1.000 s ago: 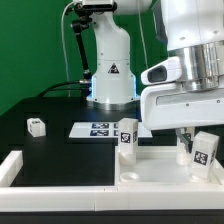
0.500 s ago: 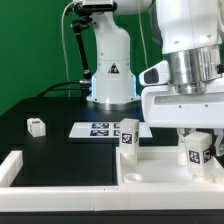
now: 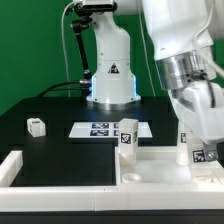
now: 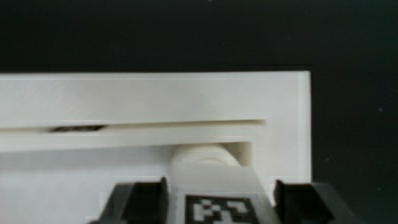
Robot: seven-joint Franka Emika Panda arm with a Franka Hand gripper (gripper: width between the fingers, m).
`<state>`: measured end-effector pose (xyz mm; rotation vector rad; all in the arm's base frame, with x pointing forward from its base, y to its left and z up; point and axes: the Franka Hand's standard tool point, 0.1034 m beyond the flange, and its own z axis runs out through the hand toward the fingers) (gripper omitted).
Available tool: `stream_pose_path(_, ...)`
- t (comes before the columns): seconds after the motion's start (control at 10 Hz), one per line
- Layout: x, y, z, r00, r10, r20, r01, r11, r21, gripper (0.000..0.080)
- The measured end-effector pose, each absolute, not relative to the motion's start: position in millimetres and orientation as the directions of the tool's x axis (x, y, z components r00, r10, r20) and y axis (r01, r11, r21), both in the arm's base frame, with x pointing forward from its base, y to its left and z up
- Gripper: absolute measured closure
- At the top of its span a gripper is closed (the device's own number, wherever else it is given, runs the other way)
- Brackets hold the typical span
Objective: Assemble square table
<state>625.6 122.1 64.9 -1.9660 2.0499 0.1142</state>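
Observation:
The square table's white slab (image 3: 158,172) lies underside up at the front of the exterior view's right. One white tagged leg (image 3: 127,136) stands upright in its far-left corner. My gripper (image 3: 199,150) is shut on a second tagged leg (image 3: 197,153), held upright at the slab's right corner. In the wrist view the leg (image 4: 222,180) sits between my dark fingers (image 4: 143,204), its tag facing the camera, above the slab (image 4: 107,105). A third small leg (image 3: 36,126) lies on the black table at the left. The fourth leg stands upright just behind the held leg.
The marker board (image 3: 96,129) lies flat behind the left standing leg. Long low white rails (image 3: 12,166) run along the front left and front edge. The robot base (image 3: 110,70) stands at the back, with black cables to its left.
My wrist has turned. The held leg went from tilted to upright and sits lower at the slab's right corner.

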Motion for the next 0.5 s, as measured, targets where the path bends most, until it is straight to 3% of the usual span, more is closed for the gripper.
stream_pose_path(0.3, 624.7, 124.6, 64.6, 0.015, -0.966, -0.260, -0.988, 0.026, -0.153, 0.0512)
stream_pose_path(0.4, 623.8, 127.0, 65.5, 0.218, -0.953, -0.210, -0.964, -0.177, -0.196, 0.0331)
stream_pose_path(0.5, 624.2, 126.5, 68.3, 0.491, -0.860, -0.143, -0.859, -0.450, -0.245, 0.0213)
